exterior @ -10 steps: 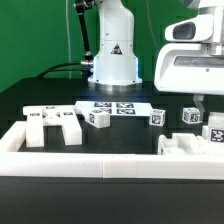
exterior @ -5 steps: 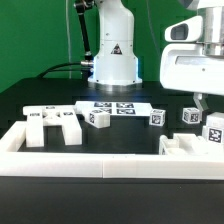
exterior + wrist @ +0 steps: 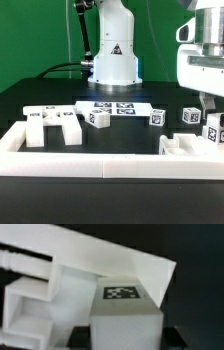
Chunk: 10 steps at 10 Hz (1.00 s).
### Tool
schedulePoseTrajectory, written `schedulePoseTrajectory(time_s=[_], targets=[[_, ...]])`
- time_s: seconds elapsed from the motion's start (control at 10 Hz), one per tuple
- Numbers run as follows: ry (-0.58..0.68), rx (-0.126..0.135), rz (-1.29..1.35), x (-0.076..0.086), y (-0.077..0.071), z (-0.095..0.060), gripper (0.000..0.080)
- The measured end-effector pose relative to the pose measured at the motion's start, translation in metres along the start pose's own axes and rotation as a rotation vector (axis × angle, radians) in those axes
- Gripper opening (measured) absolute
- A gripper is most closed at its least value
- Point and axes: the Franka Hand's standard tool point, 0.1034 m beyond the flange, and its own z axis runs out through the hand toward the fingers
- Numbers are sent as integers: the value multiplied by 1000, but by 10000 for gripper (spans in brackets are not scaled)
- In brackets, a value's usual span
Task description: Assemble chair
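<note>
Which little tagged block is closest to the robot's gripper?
The white tagged block at the exterior view's far right edge: it sits right below the gripper, while the other small blocks lie farther toward the exterior view's left.

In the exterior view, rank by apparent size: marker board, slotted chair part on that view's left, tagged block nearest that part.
1. slotted chair part, nearer the camera, so unsure
2. marker board
3. tagged block, smallest

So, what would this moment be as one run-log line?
gripper: partly open | position: just above tagged chair part, exterior view's right | hold: most likely that part | other parts: loose on table
</note>
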Motion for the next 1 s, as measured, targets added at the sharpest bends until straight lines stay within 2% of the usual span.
schedulePoseTrajectory(time_s=[0.5,0.7,0.8,0.9,1.0], targets=[[-23,2,330,1,0,0,290],[-26,3,337,2,0,0,290],[-27,-9,273,1,1,0,290],[-33,-28,182,0,1,-1,464],[-35,-24,88,0,0,-2,602]])
